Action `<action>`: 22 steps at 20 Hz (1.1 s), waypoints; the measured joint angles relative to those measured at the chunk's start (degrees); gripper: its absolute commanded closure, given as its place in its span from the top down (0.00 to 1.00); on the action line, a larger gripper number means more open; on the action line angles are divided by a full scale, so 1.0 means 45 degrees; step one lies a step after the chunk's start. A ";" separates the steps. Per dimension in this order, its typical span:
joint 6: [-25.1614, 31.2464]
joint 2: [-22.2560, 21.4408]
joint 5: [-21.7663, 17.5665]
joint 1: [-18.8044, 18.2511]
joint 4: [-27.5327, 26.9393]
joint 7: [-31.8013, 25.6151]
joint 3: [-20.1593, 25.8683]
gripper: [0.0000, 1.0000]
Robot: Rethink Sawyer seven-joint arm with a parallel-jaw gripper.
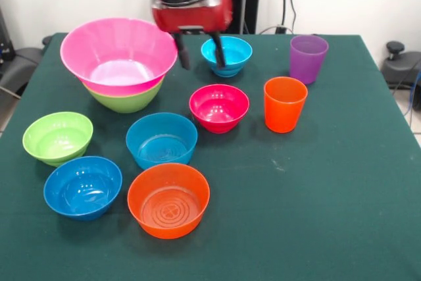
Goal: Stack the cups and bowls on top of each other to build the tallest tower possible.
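Tower (122, 74): pink bowl nested in lime bowl, at ten o'clock on the counter (342, 195). Claw (199, 51): spread open, empty, held beside the cyan bowl (227, 55). Step judged: selecting next bowl; descent and grasp required.

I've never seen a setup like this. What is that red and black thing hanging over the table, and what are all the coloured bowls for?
That is a robot arm; its gripper, with two dark fingers spread open, holds nothing. The single picture is taken from across the green table, facing the robot. It is meant to stack things into a tower. So far a big pink bowl sits in a lime green bowl. Loose around them are smaller bowls: green, blue, orange, magenta and cyan. An orange cup and a purple cup stand upright to the right.
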 measured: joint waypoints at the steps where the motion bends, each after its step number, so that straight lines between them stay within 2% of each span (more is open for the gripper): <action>1: 0.0164 0.0048 -0.0055 0.0338 -0.0355 0.0000 0.0002 1.00; 7: 0.1694 0.0441 -0.0282 0.1837 -0.2507 0.0000 0.0002 1.00; 12: 0.2813 0.0852 -0.0522 0.2684 -0.4273 0.0000 0.0007 1.00; 22: 0.2918 0.2223 -0.0950 0.2921 -0.6879 0.0000 0.0000 1.00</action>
